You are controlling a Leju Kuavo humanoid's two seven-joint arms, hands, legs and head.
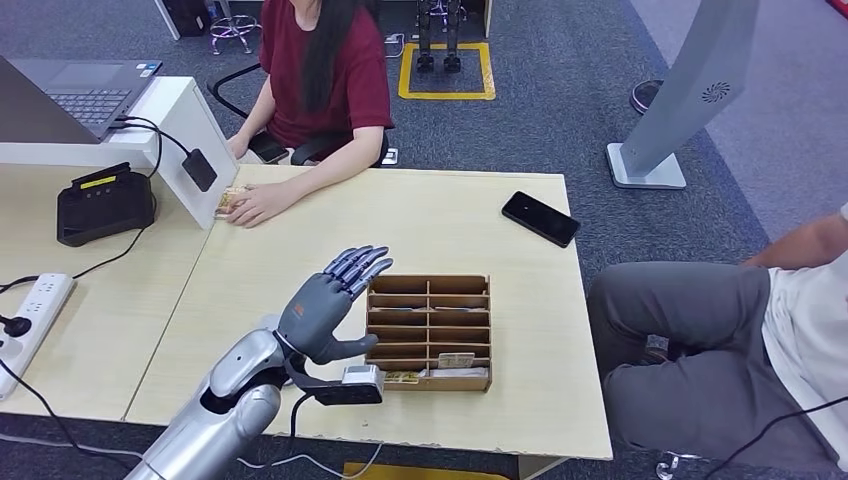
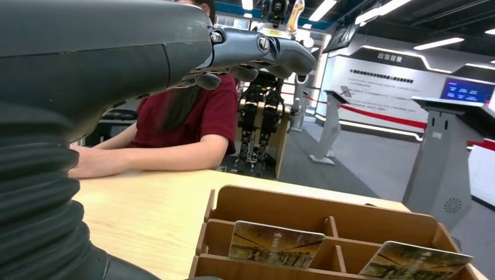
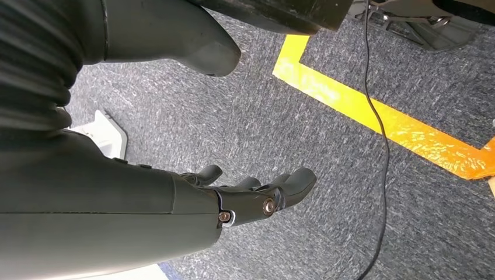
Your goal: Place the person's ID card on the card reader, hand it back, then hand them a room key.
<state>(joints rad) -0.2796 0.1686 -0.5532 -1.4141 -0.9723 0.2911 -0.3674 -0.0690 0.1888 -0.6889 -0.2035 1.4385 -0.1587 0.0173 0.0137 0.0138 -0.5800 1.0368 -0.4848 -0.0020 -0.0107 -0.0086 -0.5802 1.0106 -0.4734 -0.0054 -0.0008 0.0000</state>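
The left hand (image 1: pixel 325 305) hovers empty with fingers spread just beside the wooden key rack (image 1: pixel 430 330) holding room key cards (image 2: pixel 274 243), while the ID card (image 1: pixel 231 202) lies under the person's hand (image 1: pixel 258 204) across the worktop (image 1: pixel 450 230), and the right hand (image 3: pixel 257 195) hangs empty, fingers loosely extended, over carpet.

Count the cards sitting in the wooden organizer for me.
At least 4: two in the second row of the wooden organizer from the far end, and two in the two rows nearest the robot. Dividers could hide others.
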